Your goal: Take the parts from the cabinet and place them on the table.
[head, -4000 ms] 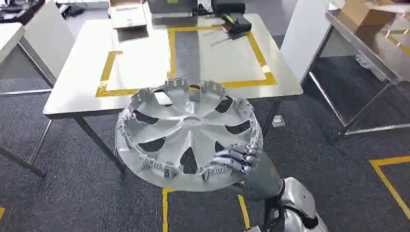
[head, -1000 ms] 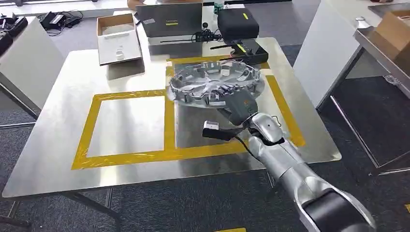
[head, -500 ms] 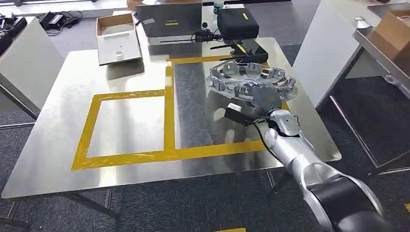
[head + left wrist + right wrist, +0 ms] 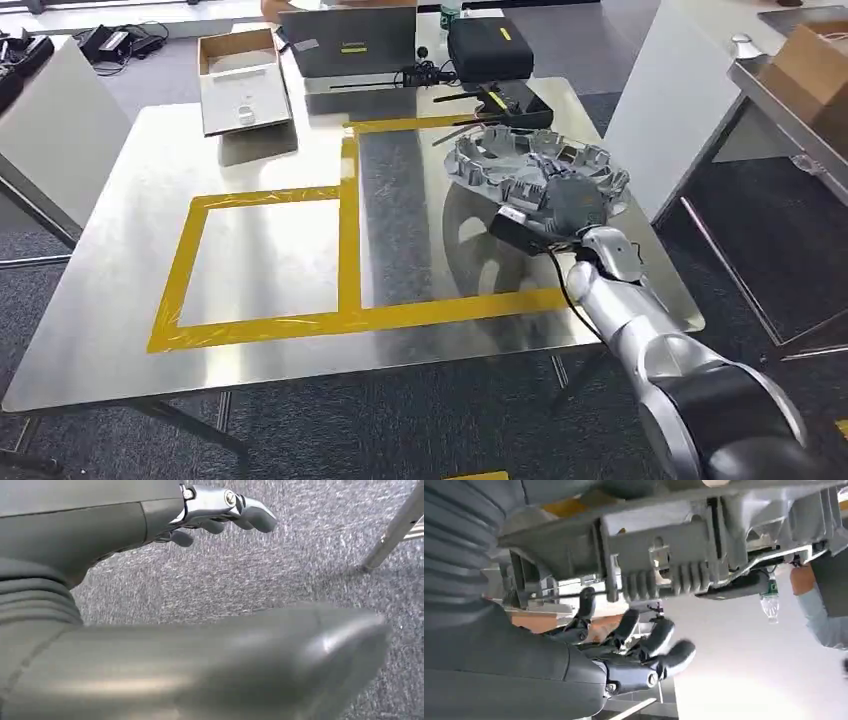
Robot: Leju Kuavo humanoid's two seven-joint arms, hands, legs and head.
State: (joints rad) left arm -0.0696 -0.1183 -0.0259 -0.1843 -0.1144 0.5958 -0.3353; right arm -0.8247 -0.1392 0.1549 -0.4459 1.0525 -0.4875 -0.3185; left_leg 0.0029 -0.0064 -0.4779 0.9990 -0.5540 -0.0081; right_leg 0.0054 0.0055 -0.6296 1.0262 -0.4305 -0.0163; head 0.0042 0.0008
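Right robot hand (image 4: 572, 205): open at near rim of wheel cover (image 4: 535, 170) | cover nearly flat above tabletop (image 4: 120, 250), beyond the hand | left robot hand (image 4: 220, 510): fingers apart, holding nothing.

Open cardboard box (image 4: 243, 80), laptop (image 4: 348, 42) and black case (image 4: 491, 47) near the far edge

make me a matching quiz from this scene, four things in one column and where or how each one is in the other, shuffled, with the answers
Things:
1. hubcap
2. cardboard box
3. left hand
4. yellow tape

Place or state:
A. hangs open above grey carpet
B. marks rectangles on the table top
C. by the right hand over the table's right side
D. sits open at the table's far left corner

Pairs: 1-C, 2-D, 3-A, 4-B
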